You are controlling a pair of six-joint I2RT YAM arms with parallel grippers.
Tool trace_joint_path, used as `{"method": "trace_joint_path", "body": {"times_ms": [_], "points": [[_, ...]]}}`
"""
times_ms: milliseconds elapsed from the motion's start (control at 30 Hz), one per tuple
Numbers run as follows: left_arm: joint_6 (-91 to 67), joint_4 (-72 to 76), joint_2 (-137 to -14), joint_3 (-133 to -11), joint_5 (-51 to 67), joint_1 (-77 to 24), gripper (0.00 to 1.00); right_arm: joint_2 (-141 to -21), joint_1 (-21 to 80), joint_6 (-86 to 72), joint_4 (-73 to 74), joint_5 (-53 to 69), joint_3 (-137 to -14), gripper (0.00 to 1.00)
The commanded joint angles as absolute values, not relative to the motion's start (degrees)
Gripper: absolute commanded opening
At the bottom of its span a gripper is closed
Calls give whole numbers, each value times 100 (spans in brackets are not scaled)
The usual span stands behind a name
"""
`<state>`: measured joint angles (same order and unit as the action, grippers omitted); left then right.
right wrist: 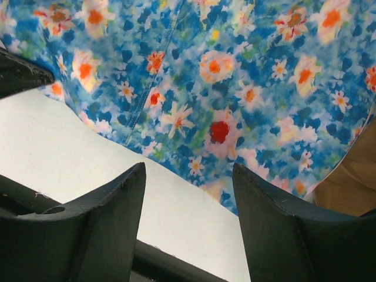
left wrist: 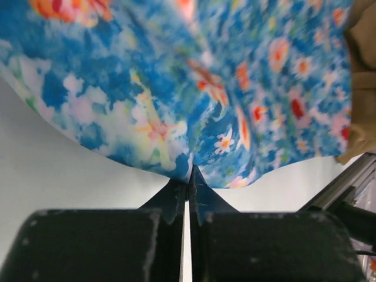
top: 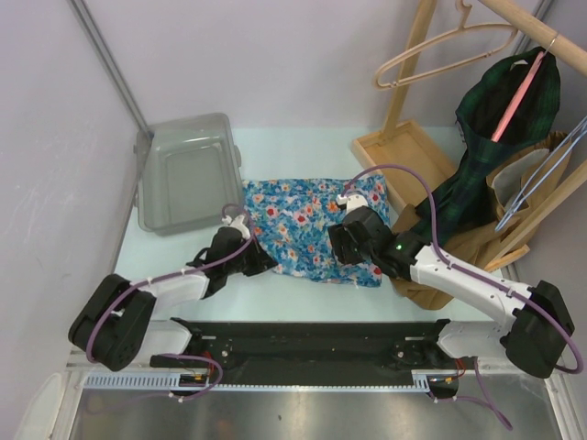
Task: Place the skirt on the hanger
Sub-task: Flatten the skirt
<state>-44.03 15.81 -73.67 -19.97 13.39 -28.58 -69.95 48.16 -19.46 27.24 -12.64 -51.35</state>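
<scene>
Cloth was the whole worry at that moment. The skirt (top: 312,229), blue with orange and white flowers, lay spread flat on the bench (top: 298,298) between a grey bin (top: 188,170) and the wooden rack (top: 404,84). It was well apart from the empty pale hanger (top: 417,52) hung up on that rack. My left tool (left wrist: 189,176) was closed, its tips meeting right at the skirt's near hem. It looked like a pinch on the very edge, with a fold running up from the tips, though I could not tell how much fabric sat between the pads. My right tool (right wrist: 188,176) stood open above the near hem farther along, bare bench showing between its jaws, gripping nothing. I judged the task barely begun, with the skirt not yet lifted. The chief danger was that so thin a bite on the left would slip out once the cloth's weight came onto it. If only the top layer was caught, the skirt would sag open instead of rising as one piece. On the right, closing too far forward would nip bench rather than hem. Straying sideways might also catch the tan cloth (top: 459,252) lying just beside the skirt.
</scene>
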Motion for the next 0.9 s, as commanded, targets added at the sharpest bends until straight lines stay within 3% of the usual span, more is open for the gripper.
{"method": "trace_joint_path", "body": {"times_ms": [0, 167, 300, 333, 467, 500, 600, 733, 867], "points": [[-4158, 332, -6629, -2845, 899, -2909, 0, -6943, 4851, -1960, 2452, -1363, -5309, 65], [-3911, -1666, -5670, -3664, 334, -2918, 1, -7136, 4913, -1837, 2207, -1064, -5300, 65], [-3885, -1470, -5695, -3868, 395, -2909, 7, -7391, 4922, -1758, 1899, -976, -5300, 65], [-3920, -1268, -5765, -3806, 509, -2909, 19, -7426, 4922, -1732, 1846, -958, -5309, 65], [-4008, -21, -6493, -3700, 869, -2918, 26, -7567, 4922, -1635, 1644, -862, -5317, 64], [-4025, 235, -6800, -3735, 957, -2918, 37, -7585, 4931, -1617, 1626, -766, -5317, 64], [-4026, 422, -7328, -4139, 1221, -2918, 50, -7576, 4948, -1442, 1547, -310, -5326, 64], [-3946, 360, -7716, -4482, 1204, -2927, 50, -7699, 5159, -1222, 1450, 114, -5326, 64], [-3885, 229, -7910, -4535, 1336, -2936, 50, -7997, 5370, -1318, 1310, -333, -5326, 63]]}}
